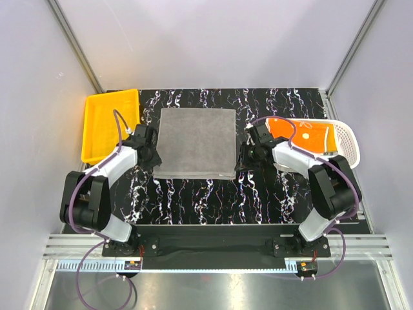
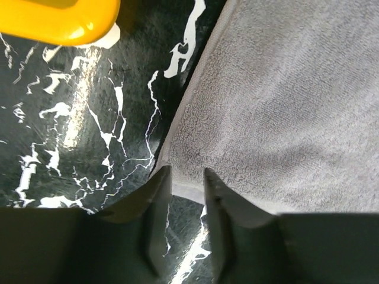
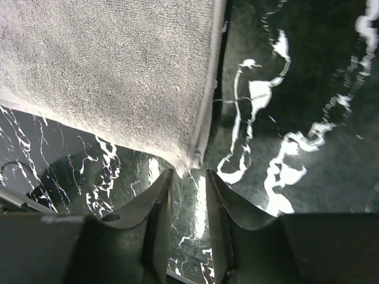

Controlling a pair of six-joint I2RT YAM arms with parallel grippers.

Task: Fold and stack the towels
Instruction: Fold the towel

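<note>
Left gripper (image 2: 183, 173): jaws a little apart, clamped on nothing. It sits just right of the yellow bin (image 1: 106, 123), off the bin's near corner, with its tips at the bin-side near corner of the grey towel (image 1: 197, 142); the cloth edge is at the tips but not pinched, as far as the wrist view shows. Grey towel: flat on the marbled black table (image 1: 206, 200), next thing right of the bin, with a strip of bare table between them. Right gripper (image 3: 186, 173): beyond the towel from the bin, jaws likewise a little apart and empty, tips at the towel's other near corner. Farthest from the bin: white basket (image 1: 348, 139) holding an orange towel (image 1: 310, 134), not yet dealt with by the look of it. Step in hand, as I read it: grey towel spread and squared, both arms posed at its near corners, so a fold is about to start or one has just been set down. The near edge looks thick enough to be doubled; cannot say for sure. Next move calls for both jaws to open further, leave their corners and move inward over the towel, leaving the cloth flat in place. Orientation: towel close to square, its sides roughly parallel to the bin's long sides, running near to far. Long axis hard to call; if any, it runs across, from the bin toward the basket.
</note>
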